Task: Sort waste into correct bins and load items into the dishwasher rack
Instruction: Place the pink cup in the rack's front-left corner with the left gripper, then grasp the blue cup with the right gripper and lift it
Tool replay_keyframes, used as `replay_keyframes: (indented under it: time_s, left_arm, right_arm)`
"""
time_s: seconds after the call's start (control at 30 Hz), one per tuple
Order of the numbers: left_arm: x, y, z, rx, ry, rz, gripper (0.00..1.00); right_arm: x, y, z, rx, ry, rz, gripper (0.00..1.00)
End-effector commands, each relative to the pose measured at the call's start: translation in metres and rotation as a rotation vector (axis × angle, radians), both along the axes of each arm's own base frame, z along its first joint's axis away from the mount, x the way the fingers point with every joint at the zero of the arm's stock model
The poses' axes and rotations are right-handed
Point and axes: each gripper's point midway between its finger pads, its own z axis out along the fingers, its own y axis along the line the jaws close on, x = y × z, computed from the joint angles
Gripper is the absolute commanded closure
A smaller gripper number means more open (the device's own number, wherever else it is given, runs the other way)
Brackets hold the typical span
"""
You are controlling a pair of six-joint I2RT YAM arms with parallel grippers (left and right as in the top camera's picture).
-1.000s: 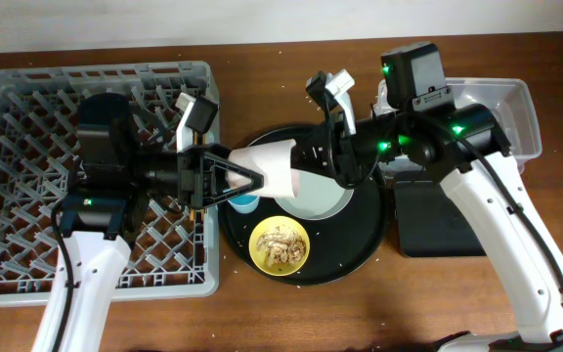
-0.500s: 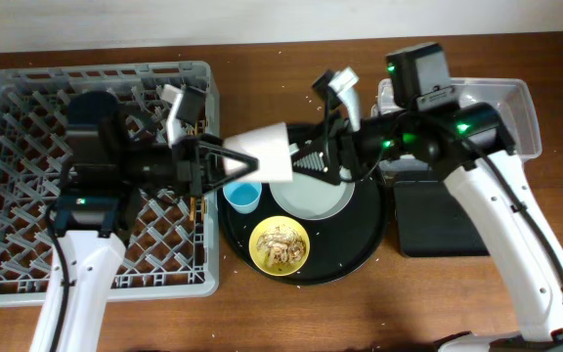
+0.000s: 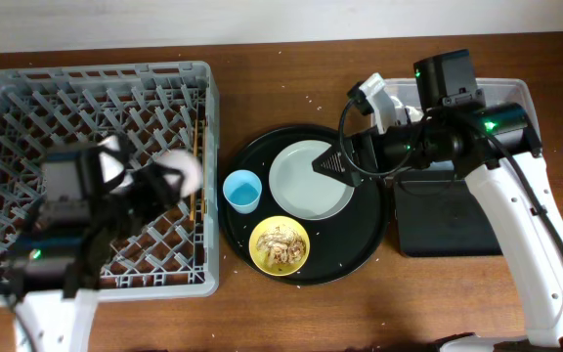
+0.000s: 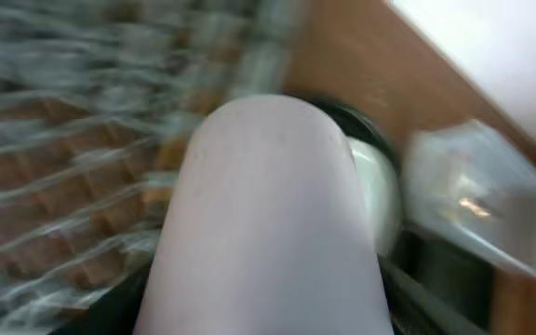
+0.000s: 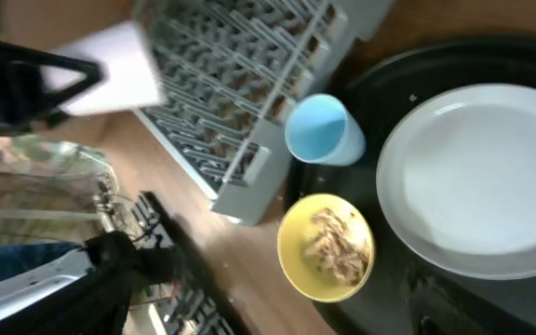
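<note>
Two arms, one load: my left gripper point(image 3: 167, 179) pinches the pink cup point(image 4: 268, 214) above the dishwasher rack point(image 3: 96, 70) at the desk's left edge, motion-blurred. My right gripper point(image 3: 330, 166) hovers over the grey plate point(image 3: 296, 188) mid-desk; its jaws are spread. Risk: released at speed, the cup could strike the pegs, bounce and settle tilted.

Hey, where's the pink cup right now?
Overhead view, left side: the pink cup is held in the left gripper above the dishwasher rack, near the rack's right wall, left of the light-blue cup.
</note>
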Motion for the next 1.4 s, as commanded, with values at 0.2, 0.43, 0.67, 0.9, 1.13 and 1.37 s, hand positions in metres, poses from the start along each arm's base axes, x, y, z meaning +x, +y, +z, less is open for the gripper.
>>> replay_keyframes:
  time_s: [0.2,0.43,0.67,0.9,1.13,1.37]
  left_arm:
    - [-0.065,0.189,-0.038,0.273,0.329,0.742,0.56]
    - [-0.076,0.248,-0.097,0.146,0.523,0.902,0.60]
    - [-0.074,0.257,-0.140,-0.008,0.618,0.905,0.26]
    - [-0.040,0.238,-0.102,-0.107,0.500,0.722,0.01]
    - [0.069,0.071,-0.006,0.143,0.096,-0.186,0.06]
    - [0.084,-0.037,-0.018,0.370,0.087,-0.453,0.05]
  right_arm:
    - [-0.002,-0.006,0.004,-0.034,-0.018,-0.025,0.05]
    - [-0.005,-0.007,0.002,-0.037,-0.005,-0.024,0.05]
    - [-0.005,-0.007,0.002,-0.038,-0.004,-0.024,0.05]
    - [-0.005,-0.007,0.002,-0.038,-0.004,-0.024,0.02]
    - [-0.001,-0.006,0.004,-0.031,-0.014,-0.031,0.02]
    - [0.010,0.041,-0.072,-0.252,0.087,0.022,0.37]
